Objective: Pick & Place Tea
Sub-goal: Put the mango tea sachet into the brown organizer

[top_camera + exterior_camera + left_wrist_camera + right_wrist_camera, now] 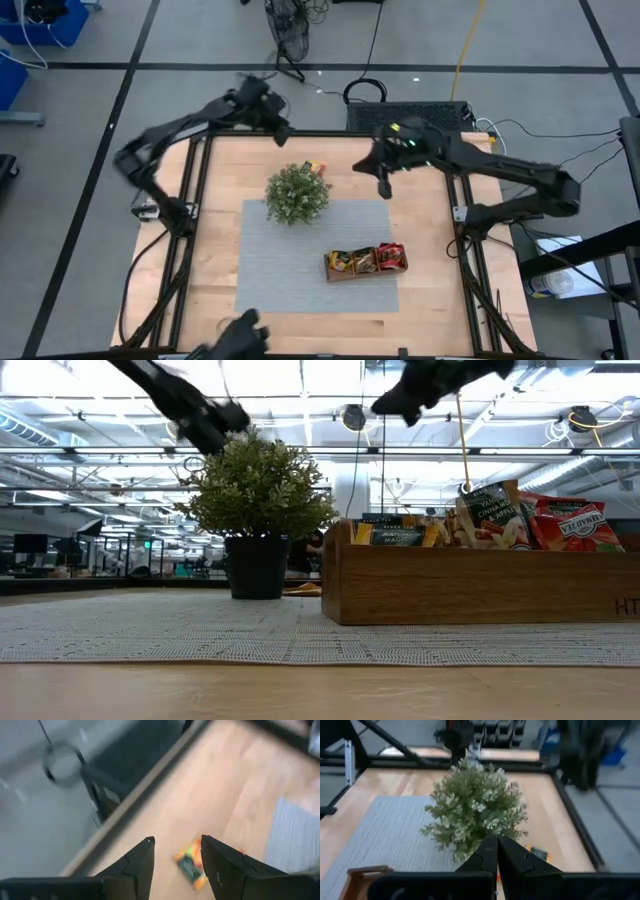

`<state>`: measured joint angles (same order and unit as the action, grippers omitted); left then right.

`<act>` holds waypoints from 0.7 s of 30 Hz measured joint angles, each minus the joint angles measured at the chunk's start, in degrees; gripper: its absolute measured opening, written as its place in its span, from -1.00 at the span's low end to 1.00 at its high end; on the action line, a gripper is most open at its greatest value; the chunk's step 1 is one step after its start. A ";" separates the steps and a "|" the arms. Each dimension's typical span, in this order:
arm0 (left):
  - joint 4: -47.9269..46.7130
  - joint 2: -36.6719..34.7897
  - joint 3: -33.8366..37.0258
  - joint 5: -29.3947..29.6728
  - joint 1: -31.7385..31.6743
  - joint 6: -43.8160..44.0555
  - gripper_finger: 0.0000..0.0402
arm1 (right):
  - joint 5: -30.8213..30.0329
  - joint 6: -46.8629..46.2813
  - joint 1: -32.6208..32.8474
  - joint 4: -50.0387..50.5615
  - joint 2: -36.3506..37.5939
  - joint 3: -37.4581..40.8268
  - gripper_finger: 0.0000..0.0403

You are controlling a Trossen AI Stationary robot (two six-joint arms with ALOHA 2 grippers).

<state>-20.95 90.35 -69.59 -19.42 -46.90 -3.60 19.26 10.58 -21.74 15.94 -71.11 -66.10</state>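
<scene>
Left tool [175, 857], fingers apart, hovers over one stray tea sachet [190, 866]; right tool [497, 851] closed, empty; tray [345, 272] already holds most.

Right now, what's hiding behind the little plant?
Behind the plant, on the bare wood, lie loose tea sachets, orange and red. The leaves cover part of them, so I cannot count them or tell if more lie underneath.

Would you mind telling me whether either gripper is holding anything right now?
Nothing is held. The left gripper is open above an orange tea sachet; the right gripper is shut and empty.
</scene>
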 joint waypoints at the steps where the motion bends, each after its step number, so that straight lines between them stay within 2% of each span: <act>1: -2.03 3.57 -2.01 -1.50 -0.22 -0.19 -0.17 | -0.89 -0.19 0.71 -1.76 2.00 2.27 -1.00; 5: -7.95 14.89 -8.67 -8.84 1.16 -2.53 -0.17 | -4.56 -1.84 2.30 -9.67 8.87 10.77 -1.00; 9: -12.59 21.72 -13.45 -10.36 3.82 -6.70 -0.11 | -6.05 -2.18 2.15 -14.38 13.39 16.42 -1.00; 16: -13.65 25.72 -15.07 -9.81 6.82 -11.10 0.14 | -6.02 -2.15 1.71 -14.40 16.42 19.07 -1.00; 21: -14.48 27.11 -15.07 -10.48 8.51 -10.75 0.19 | -5.99 -1.44 1.71 -14.45 16.44 19.07 -1.00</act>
<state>-35.42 117.47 -84.66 -29.90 -38.39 -14.35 13.27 9.14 -20.03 1.49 -54.68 -47.03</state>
